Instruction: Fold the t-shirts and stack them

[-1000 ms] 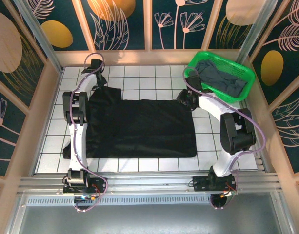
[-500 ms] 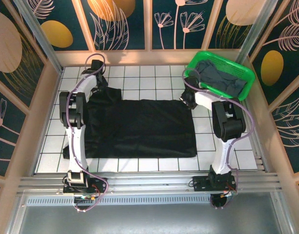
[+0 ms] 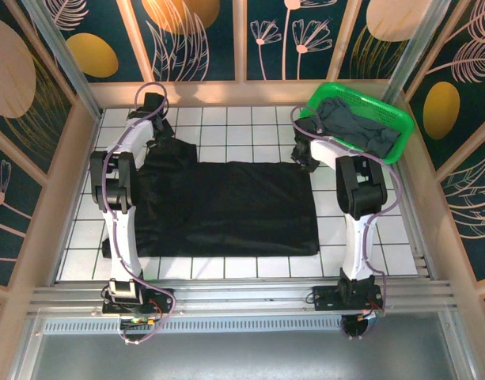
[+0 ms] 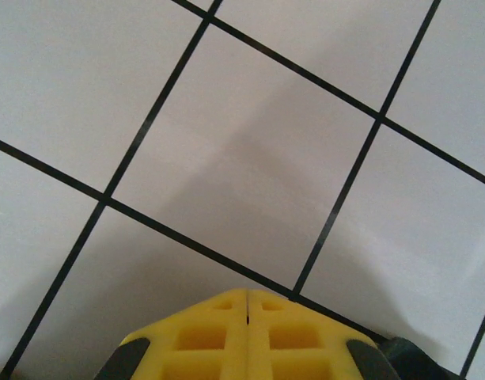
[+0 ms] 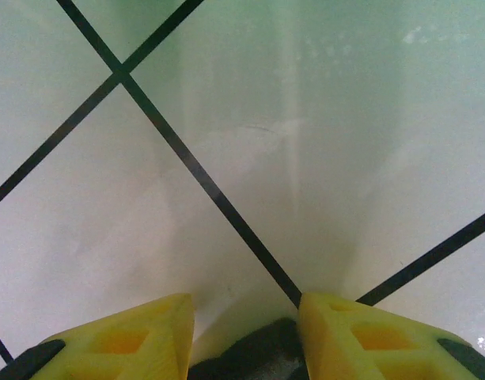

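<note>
black t-shirt (image 3: 234, 210): spread flat in the middle of the white tiled table (image 3: 226, 127). It lies wide side to side, with one sleeve poking up at the far left corner.
grey t-shirt (image 3: 361, 127): crumpled up inside the green basket (image 3: 388, 111), which sits at the far right corner of the table, just past the black shirt's far right corner.
left gripper (image 4: 248, 297): yellow fingers pressed tight together, seam to seam, right over bare tile. From above it's at the far left corner of the black t-shirt, by the sleeve. Can't tell whether any cloth is caught in there.
right gripper (image 5: 246, 305): yellow fingers standing apart, and you can see tile and a grout line through the gap. There's a dark lump low down between them at the frame edge, no idea if that's shirt or part of the gripper. From above it's at the black shirt's far right corner, close to the basket.
arms: both stretched out toward the far side, one along each side of the shirt.
</note>
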You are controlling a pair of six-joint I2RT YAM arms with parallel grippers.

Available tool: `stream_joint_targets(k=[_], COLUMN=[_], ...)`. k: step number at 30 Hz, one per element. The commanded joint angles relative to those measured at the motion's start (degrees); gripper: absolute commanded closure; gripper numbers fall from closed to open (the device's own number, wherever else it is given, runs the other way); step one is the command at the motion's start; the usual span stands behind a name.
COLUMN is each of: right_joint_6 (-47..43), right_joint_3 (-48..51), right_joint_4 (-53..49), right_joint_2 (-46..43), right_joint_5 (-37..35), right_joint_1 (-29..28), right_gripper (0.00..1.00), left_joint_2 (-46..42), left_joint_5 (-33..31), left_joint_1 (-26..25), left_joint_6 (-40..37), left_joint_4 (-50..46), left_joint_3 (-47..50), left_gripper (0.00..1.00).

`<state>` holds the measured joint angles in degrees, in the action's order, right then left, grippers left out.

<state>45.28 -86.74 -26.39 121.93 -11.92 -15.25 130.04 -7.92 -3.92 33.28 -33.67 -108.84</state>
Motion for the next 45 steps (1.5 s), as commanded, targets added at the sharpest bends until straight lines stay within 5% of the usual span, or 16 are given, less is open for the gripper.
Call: stream_joint_targets(k=[1, 10, 26, 45], right_joint_6=[-0.8, -2.7, -9.1, -8.9], right_joint_3=[-1.9, -1.9, 7.0, 30.0], right_joint_4=[-6.7, -6.4, -0.1, -5.3], right_joint_2=[3.0, 2.9, -10.4, -32.5], right_joint_5=[-2.3, -2.1, 1.2, 6.4], right_joint_1=[0.2, -0.1, -2.7, -3.3], right_gripper=[0.61, 1.00, 1.00, 1.00], left_joint_2=[-2.7, -4.5, -26.5, -60.1], left_joint_5=[1.2, 2.6, 1.4, -12.8], left_joint_1=[-0.1, -0.1, -0.1, -0.1], left_joint_6=[0.4, 3.5, 4.2, 17.0], left_joint_4=[-1.1, -2.2, -0.4, -21.9], left_joint_3=[0.5, 2.6, 24.4, 49.0], left_gripper=[1.00, 1.00, 1.00, 1.00])
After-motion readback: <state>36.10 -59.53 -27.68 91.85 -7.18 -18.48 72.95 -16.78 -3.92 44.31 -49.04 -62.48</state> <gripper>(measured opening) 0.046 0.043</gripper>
